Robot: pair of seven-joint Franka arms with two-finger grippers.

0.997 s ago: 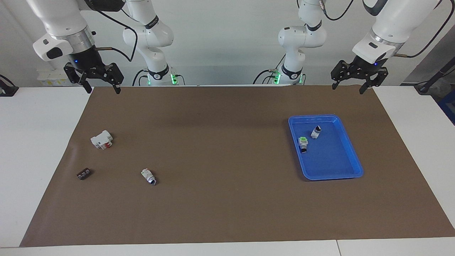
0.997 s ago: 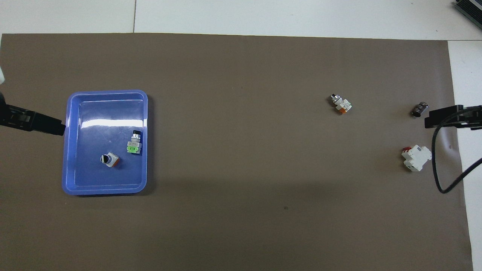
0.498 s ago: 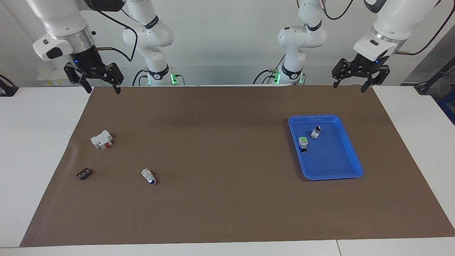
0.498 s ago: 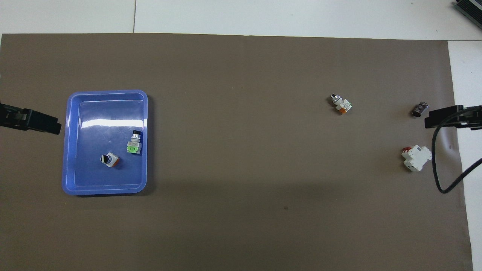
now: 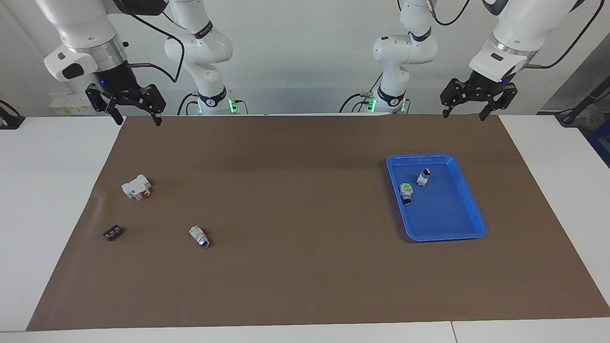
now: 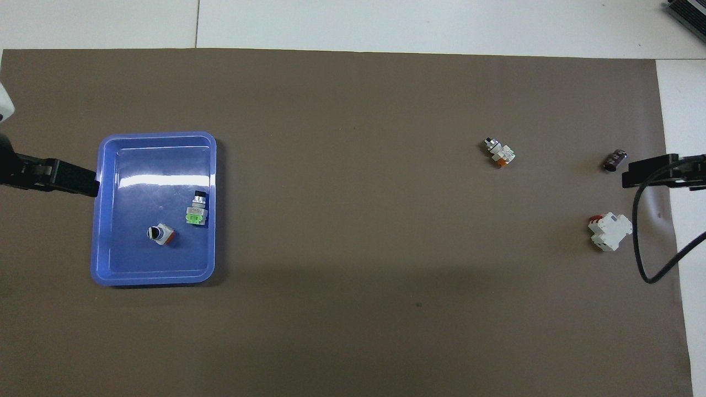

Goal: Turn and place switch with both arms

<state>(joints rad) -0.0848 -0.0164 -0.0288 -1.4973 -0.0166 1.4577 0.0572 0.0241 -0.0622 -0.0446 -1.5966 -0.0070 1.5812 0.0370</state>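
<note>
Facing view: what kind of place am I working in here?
Likely a robotics lab bench: two arms, left gripper and right gripper raised, a brown mat on white tables, and a blue tray of small switches.

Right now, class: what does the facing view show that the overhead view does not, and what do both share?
Only the facing view shows much of the arms, their bases and both grippers in full: the left gripper and right gripper hang open high up near the mat's two side ends. Only the overhead view shows the orange ends of the switch in the tray and the switch on the mat. Both show the blue tray, green switch, white block and small dark part.
</note>
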